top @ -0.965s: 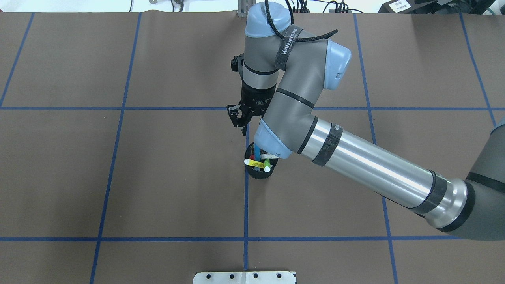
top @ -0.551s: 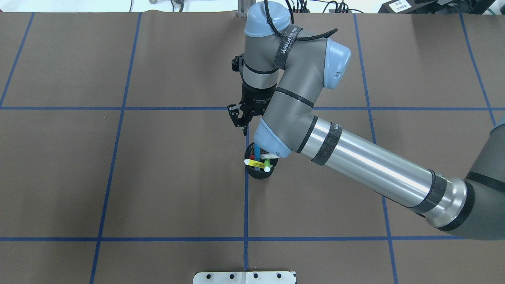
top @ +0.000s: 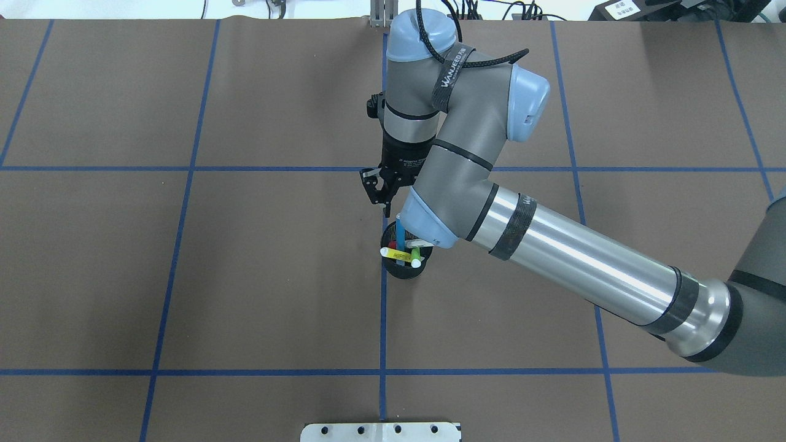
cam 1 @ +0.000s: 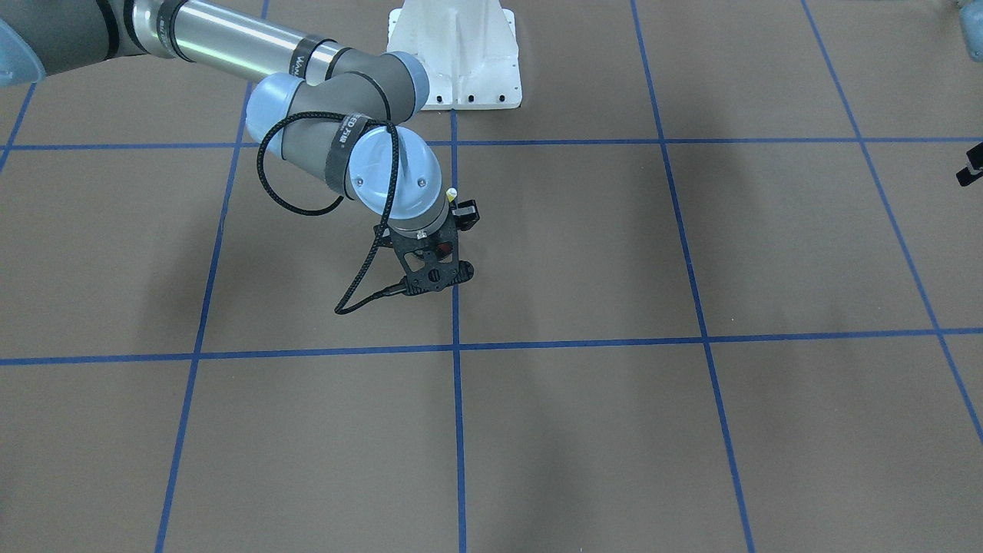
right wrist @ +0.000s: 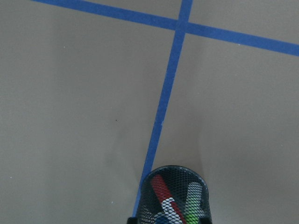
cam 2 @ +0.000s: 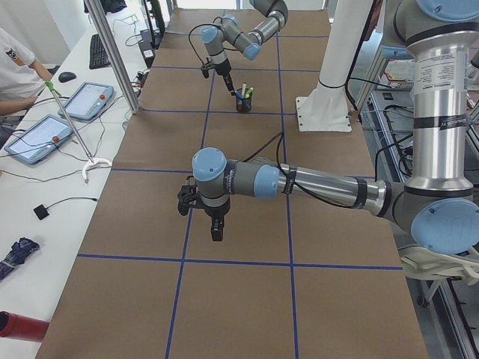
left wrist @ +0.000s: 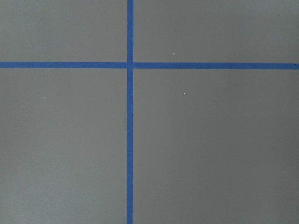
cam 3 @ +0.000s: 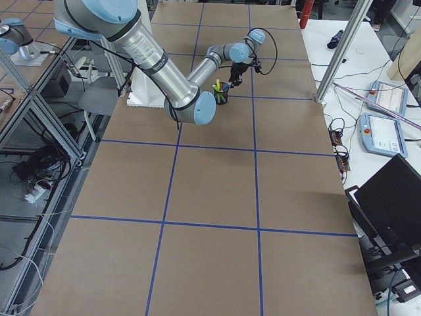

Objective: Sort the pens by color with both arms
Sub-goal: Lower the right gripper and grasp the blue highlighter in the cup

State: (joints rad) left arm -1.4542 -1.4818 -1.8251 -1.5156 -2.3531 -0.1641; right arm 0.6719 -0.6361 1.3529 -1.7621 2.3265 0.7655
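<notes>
A black mesh cup (top: 405, 265) stands on the centre grid line and holds the pens: a blue one (top: 399, 236), a yellow one (top: 400, 253), a light green one (top: 417, 251) and a red-ended one (top: 392, 245). My right gripper (top: 384, 200) hangs tip-down just beyond the cup, apart from the pens, and looks open and empty. The right wrist view shows the cup (right wrist: 175, 179) at its bottom edge with the red-ended pen (right wrist: 162, 190) and the green pen (right wrist: 192, 205) inside. My left gripper (cam 2: 215, 229) hovers over bare mat far from the cup; it is empty, but I cannot tell whether it is open or closed.
The brown mat carries a blue tape grid (top: 382, 319). The white mounting base (cam 1: 455, 54) sits at the robot's side. My right forearm (top: 577, 270) crosses above the mat to the right of the cup. An operator's tablets (cam 2: 56, 112) lie beyond the table.
My right wrist and gripper have shifted slightly to the right, closer over the cup. The pens and the cup have not moved.
</notes>
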